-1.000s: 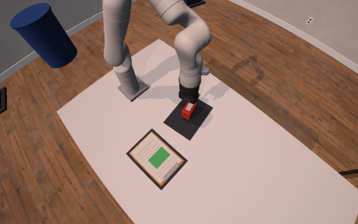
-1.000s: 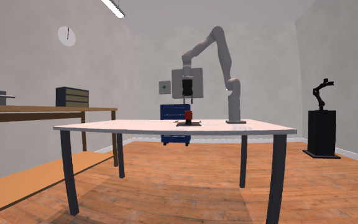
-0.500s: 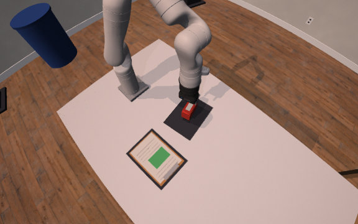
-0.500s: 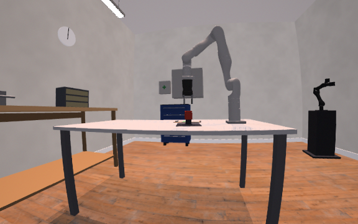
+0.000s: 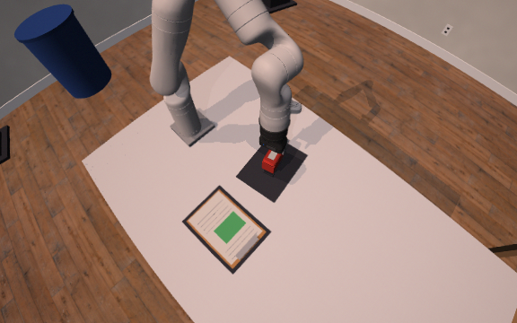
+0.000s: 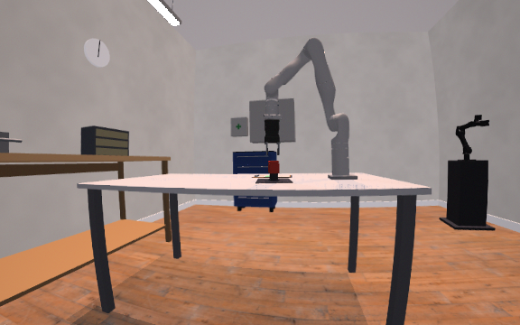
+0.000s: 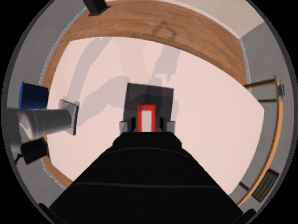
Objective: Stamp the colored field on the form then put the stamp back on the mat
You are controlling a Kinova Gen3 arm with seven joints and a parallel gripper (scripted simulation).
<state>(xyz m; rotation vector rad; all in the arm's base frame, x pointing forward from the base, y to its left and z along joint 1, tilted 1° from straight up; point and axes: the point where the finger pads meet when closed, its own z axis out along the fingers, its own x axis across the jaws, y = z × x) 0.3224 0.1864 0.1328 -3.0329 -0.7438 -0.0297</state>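
Red stamp (image 5: 271, 161) upright on mat (image 5: 258, 181) | long axis crosswise to direction of arm base | gripper (image 6: 272, 153) released above.

The claw (image 6: 272, 153) hangs open, fingers pointing down, just above the red stamp (image 6: 273, 167), which stands upright on the dark mat (image 6: 273, 181).

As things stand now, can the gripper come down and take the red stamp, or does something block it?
Probably yes. The open gripper hangs right above the red stamp, which stands upright on the dark mat. Nothing shows between them, and the fingers hold nothing.
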